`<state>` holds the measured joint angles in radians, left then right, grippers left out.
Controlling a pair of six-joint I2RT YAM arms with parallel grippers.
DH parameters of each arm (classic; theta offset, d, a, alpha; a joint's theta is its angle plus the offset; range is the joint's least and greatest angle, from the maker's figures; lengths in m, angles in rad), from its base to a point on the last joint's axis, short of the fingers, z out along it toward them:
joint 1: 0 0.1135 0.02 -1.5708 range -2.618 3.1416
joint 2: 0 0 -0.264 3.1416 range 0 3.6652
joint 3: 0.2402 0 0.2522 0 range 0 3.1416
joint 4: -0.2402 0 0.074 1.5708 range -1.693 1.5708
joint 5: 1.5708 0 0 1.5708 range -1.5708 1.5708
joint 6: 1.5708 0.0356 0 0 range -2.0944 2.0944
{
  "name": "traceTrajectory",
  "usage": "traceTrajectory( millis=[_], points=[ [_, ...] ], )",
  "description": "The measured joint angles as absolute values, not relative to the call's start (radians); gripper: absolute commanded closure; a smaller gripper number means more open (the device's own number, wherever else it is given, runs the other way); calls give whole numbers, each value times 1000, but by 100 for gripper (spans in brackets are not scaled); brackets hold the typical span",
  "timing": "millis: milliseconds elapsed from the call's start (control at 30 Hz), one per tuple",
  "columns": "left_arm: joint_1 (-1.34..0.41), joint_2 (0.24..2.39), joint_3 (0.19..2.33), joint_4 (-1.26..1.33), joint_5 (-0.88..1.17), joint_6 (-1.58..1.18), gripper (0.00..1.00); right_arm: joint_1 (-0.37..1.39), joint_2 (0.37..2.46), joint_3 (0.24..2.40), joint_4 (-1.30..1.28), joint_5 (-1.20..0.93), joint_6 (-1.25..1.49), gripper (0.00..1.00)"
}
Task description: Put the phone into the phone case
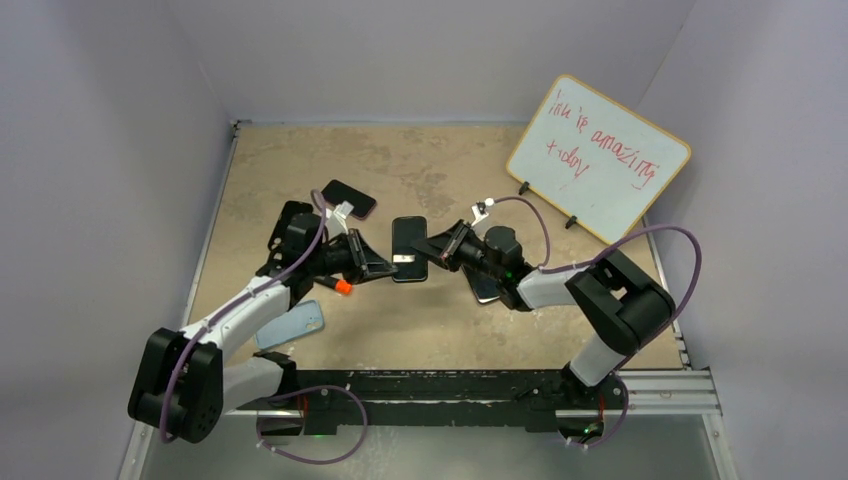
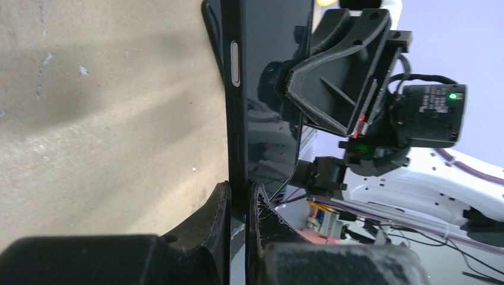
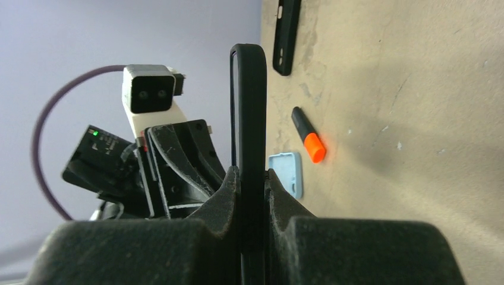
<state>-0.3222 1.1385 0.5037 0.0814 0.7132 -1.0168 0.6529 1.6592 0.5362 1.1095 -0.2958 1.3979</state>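
Left claw (image 2: 239,196): pinched shut on the phone (image 1: 408,236), at its edge
Right claw (image 3: 252,178): clamped on the opposite edge
Phone: held between both claws

Black phone (image 1: 409,248), orange-tipped marker (image 1: 340,286), pale blue case (image 1: 292,324).

You are viewing a robotics lab cell: plain walls (image 1: 90,150) enclose a worn tabletop (image 1: 420,165), an aluminium mounting rail (image 1: 665,385) lines the near edge, and a handwritten whiteboard (image 1: 598,155) stands at the back.

Overhead view looks down on the table (image 1: 450,160); opposed wrist views closely share the phone (image 1: 409,248).
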Motion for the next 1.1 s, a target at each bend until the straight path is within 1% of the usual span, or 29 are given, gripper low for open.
traceTrajectory(
  millis=[100,200,300,433,533,600,633,800,900,1000,1100],
  points=[
    [-326,1162,542,16,696,-960,99,660,1621,552,1026,-266,1333,100],
    [-329,1172,558,-9,683,-922,83,667,1587,566,960,-248,1274,100],
    [-330,1174,562,-25,674,-894,65,669,1577,578,926,-243,1229,100],
    [-324,1171,580,-102,618,-841,51,657,1577,580,878,-240,1190,100],
    [-323,1154,626,-186,577,-785,30,648,1579,584,849,-234,1171,100],
    [-323,1131,665,-236,549,-741,20,644,1593,599,833,-234,1154,100],
    [-323,1118,684,-258,540,-723,17,641,1604,611,825,-235,1145,100],
    [-323,1052,791,-368,495,-586,13,632,1682,668,797,-240,1109,100],
    [-323,1019,837,-430,455,-501,12,625,1737,688,791,-249,1095,97],
    [-323,999,854,-476,414,-431,12,619,1786,703,781,-253,1083,89],
    [-323,992,853,-518,374,-379,12,614,1821,715,755,-252,1071,76]
  ],
)
